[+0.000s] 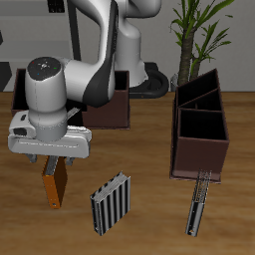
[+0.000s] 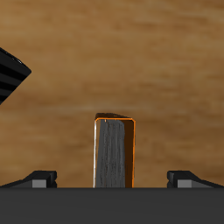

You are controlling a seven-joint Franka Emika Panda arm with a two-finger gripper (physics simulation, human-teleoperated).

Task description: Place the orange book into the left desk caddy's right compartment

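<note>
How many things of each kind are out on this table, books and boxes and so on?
Books: 4, the orange book under the robot's hand, a grey-striped ribbed book, a black book by the left caddy and a thin black-and-grey book at the right.
Desk caddies: 2, the left desk caddy and another caddy at the right, clear of the arm.
Total: 6.

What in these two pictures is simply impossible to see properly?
- Orange book: its upper part hides under the gripper, exterior view.
- Jaws' contact with it: cut off in the wrist view.
- Left desk caddy: partly behind the arm.
- Left desk caddy: outside the wrist view.
</note>
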